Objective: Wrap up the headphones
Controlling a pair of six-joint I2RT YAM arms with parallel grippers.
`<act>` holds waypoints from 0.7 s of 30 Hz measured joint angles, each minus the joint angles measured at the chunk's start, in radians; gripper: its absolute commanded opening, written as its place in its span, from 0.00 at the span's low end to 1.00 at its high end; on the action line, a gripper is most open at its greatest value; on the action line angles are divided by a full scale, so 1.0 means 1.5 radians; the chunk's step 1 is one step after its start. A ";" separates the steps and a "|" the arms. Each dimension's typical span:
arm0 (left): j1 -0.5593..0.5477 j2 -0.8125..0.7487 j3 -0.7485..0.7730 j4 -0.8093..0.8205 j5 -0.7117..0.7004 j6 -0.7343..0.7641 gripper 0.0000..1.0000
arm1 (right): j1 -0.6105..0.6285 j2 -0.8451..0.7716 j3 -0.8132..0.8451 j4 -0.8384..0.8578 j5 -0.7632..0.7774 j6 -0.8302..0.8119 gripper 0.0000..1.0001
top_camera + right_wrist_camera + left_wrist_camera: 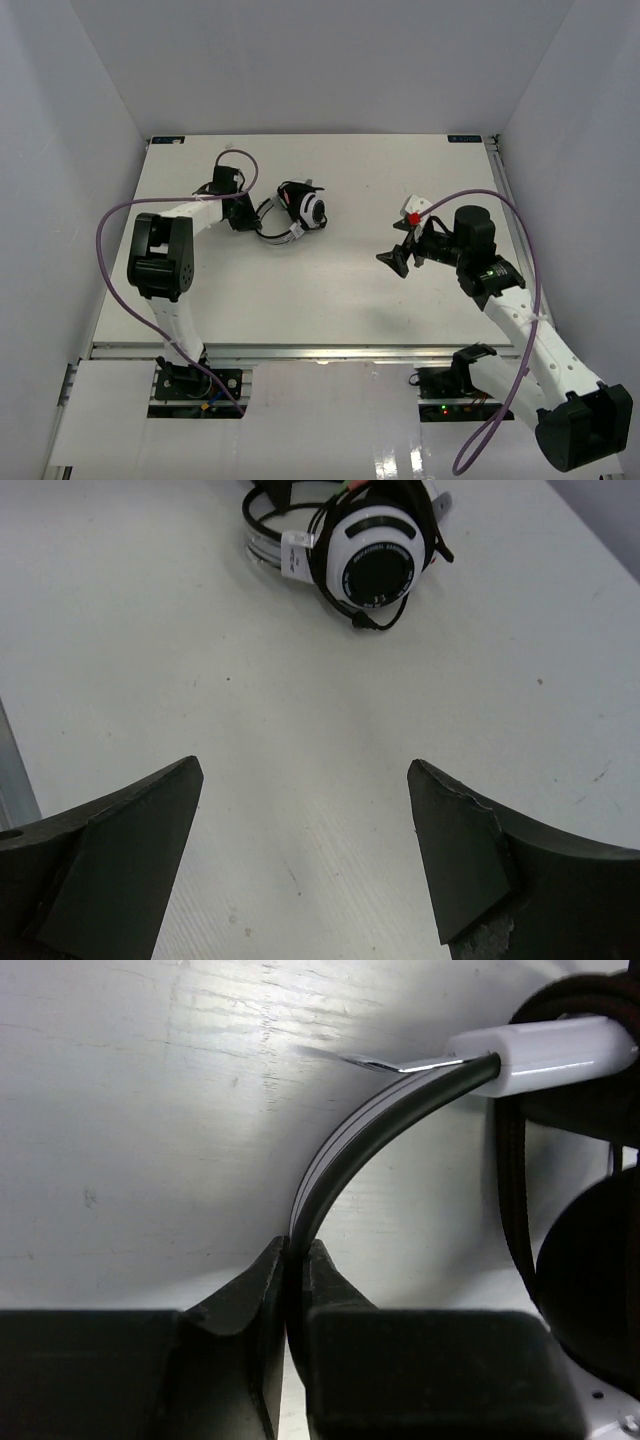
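just left of the middle of the white table [350, 290], near the back edge, lie the headphones [300, 212]. my left claw [293, 1260] is pressed together on their thin black-and-white headband [370, 1125], pinching it between my two black fingers [250, 1290]. the band bends up and away from my claw to a white end piece [540, 1050]. a round black cushion [590, 1260] shows at the right side of my left wrist view. my right claw [398, 260] is well apart from the headphones, over the right half of the table, and it holds nothing. its two dark fingers [130, 840] are spread wide, with bare table between them. from my right wrist i can see the headphones far ahead of me. one white round cup [378, 525] is turned toward me, and its black middle shows. the thin black cord [365, 618] curls close around that cup, and a short end of it rests on the table just below the cup.
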 measured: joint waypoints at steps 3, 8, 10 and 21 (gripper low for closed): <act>0.000 0.004 0.000 0.013 -0.005 -0.013 0.78 | -0.006 -0.035 -0.009 0.019 0.005 0.008 0.90; -0.003 -0.019 -0.013 0.047 -0.022 -0.017 0.98 | -0.040 -0.058 -0.034 0.022 0.017 0.020 0.90; -0.002 -0.043 -0.037 0.047 -0.038 -0.007 0.98 | -0.057 -0.066 -0.047 0.014 0.021 0.029 0.90; 0.004 -0.485 -0.237 0.091 -0.027 0.064 0.98 | -0.152 -0.084 -0.050 -0.061 0.052 0.093 0.90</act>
